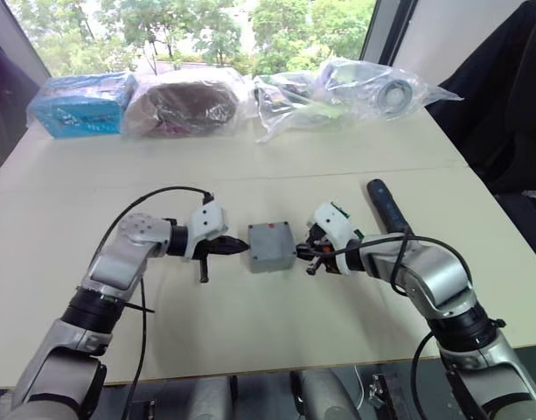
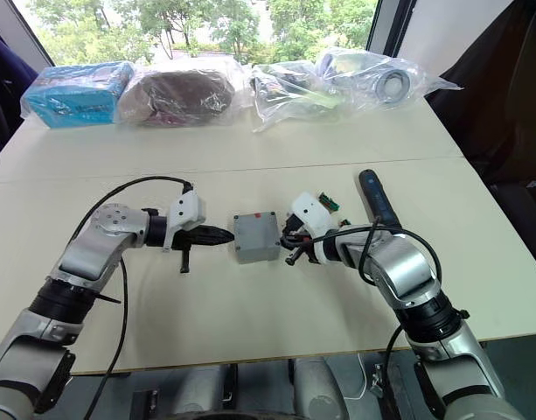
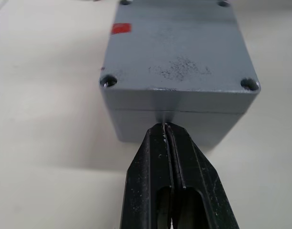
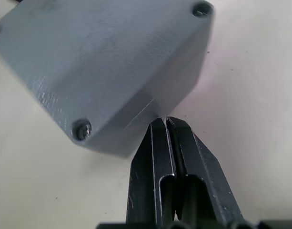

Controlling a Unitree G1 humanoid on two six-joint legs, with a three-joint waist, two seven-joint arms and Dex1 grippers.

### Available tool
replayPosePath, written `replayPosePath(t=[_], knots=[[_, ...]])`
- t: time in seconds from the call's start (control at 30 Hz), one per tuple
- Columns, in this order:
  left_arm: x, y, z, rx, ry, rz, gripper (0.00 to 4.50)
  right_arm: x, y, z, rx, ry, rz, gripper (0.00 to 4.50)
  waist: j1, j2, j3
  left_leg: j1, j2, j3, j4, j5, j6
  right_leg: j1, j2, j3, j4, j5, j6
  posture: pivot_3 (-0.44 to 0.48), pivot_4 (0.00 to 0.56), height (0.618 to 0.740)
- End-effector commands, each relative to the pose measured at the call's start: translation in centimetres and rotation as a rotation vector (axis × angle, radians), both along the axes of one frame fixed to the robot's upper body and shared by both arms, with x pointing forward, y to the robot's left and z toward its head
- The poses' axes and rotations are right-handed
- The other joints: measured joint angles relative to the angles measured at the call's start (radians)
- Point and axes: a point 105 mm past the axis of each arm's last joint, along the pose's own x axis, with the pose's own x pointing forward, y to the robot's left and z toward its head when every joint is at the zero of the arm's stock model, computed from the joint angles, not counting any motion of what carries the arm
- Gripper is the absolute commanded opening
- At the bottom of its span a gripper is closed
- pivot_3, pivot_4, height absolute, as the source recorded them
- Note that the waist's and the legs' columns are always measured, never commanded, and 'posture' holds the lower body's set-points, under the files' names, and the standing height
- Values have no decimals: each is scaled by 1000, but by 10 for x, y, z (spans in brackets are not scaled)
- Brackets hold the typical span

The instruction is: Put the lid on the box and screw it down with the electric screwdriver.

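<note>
**Grey lid seated on box; screwdriver not yet in hand**

Grey plastic lid (image 3: 176,45) sits on the box (image 1: 271,248), its edges flush with the housing walls and a seam visible between the two in the left wrist view. A small red mark shows on the lid's outer face. The corner screw holes are in sight; whether screws sit in them cannot be told.

The assembly rests mid-tabletop, between the two arms. The left pincer (image 3: 166,129) has its fingers pressed together, holding nothing, with its tip at the box's left wall, touching or just short of it. The right pincer (image 4: 166,121) is likewise closed and empty, its tip at the right side of the box near a lower corner.

Judgement: the placing step looks complete, and the pincers appear to be squaring or steadying the box. The electric screwdriver (image 1: 388,206) lies untouched on the tabletop (image 1: 250,332), just beyond the right forearm, to the far right of the box. The next move calls for the right pincer to open, reach it and grip its barrel, while the left steadies the box.

Surface: pale, matt, with a joint line running across. Along the far edge lie several clear bags (image 1: 337,92) and a blue packet (image 1: 82,103). Behind them, a window with trees outside.
</note>
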Motion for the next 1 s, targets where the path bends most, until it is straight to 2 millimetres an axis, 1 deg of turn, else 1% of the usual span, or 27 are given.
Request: replayPosePath(t=[0.03, 0.1, 0.17, 0.27, 0.3, 0.33, 0.4, 0.47, 0.5, 0.53, 0.6, 0.63, 0.83, 1.0], knots=[[-2, -5, 11, -14, -46, -44, 0, -8, 14, 16, 46, -46, 61, 17, 0, 0, 0, 0, 0, 0, 0, 0, 0, 0, 0, 0, 0, 0, 0, 0, 150, 740], [-5, -3, 10, -7, -38, -49, 0, -7, 10, 18, 29, -69, 47, 17, 0, 0, 0, 0, 0, 0, 0, 0, 0, 0, 0, 0, 0, 0, 0, 0, 150, 740], [-12, 2, 10, 7, -24, -60, 0, -1, -1, 27, 19, -121, 7, 17, 0, 0, 0, 0, 0, 0, 0, 0, 0, 0, 0, 0, 0, 0, 0, 0, 150, 740], [-22, 12, 15, 36, -22, -77, 0, 20, -28, 53, 20, -285, -120, 17, -1, 0, 0, 0, 0, 0, 0, 0, 0, 0, 0, 0, 0, 0, 0, 0, 150, 740], [-25, 14, 20, 32, -24, -79, 0, 26, -38, 61, 37, -329, -163, 17, 0, 0, 0, 0, 0, 0, 0, 0, 0, 0, 0, 0, 0, 0, 0, 0, 150, 740], [-28, 15, 28, 18, -30, -80, 0, 32, -48, 66, 62, -336, -211, 256, 0, 0, 0, 0, 0, 0, 0, 0, 0, 0, 0, 0, 0, 0, 0, 0, 150, 740], [-31, 14, 42, -14, -41, -84, 0, 40, -65, 69, 84, -342, -276, 754, 2, 0, 0, 0, 0, 0, 0, 0, 0, 0, 0, 0, 0, 0, 0, 0, 150, 740], [-32, 9, 56, -52, -63, -92, 0, 48, -77, 65, 69, -344, -322, 1650, 2, 0, 0, 0, 0, 0, 0, 0, 0, 1, 0, 0, 0, 0, 0, 0, 150, 740], [-32, 5, 63, -72, -72, -96, 0, 52, -82, 62, 62, -342, -343, 1948, 2, 0, 0, 0, 0, 0, 0, 0, 0, 1, -1, 0, 0, 0, 0, 0, 150, 740], [-32, 0, 69, -92, -80, -102, 0, 56, -86, 58, 52, -337, -356, 2376, 2, 0, 0, 0, 0, 0, 0, 0, 0, 1, -1, 0, -1, 0, 0, 0, 150, 740], [-32, -7, 75, -112, -91, -109, 0, 60, -89, 55, 54, -327, -361, 3240, 1, 0, 0, 0, -1, 1, 0, 0, 0, 1, -1, 0, -1, 0, 0, 0, 150, 740], [-33, -10, 78, -116, -97, -116, 0, 63, -89, 53, 72, -313, -362, 3527, -1, 0, 0, 0, -1, 1, 0, 0, 0, 1, -1, 0, -1, 0, 0, 0, 150, 740], [-30, -19, 83, -131, -118, -116, 0, 75, -94, 43, 128, -264, -383, 3527, -22, 0, 0, 2, 0, 0, -1, 0, 0, 1, 0, 0, 0, 0, 0, 0, 150, 740], [-27, -20, 85, -137, -133, -101, 0, 78, -93, 39, 152, -244, -378, 3527, -23, 0, 0, 1, 0, 0, -1, 0, 0, 1, 0, 1, 0, 0, 0, 0, 150, 740]])
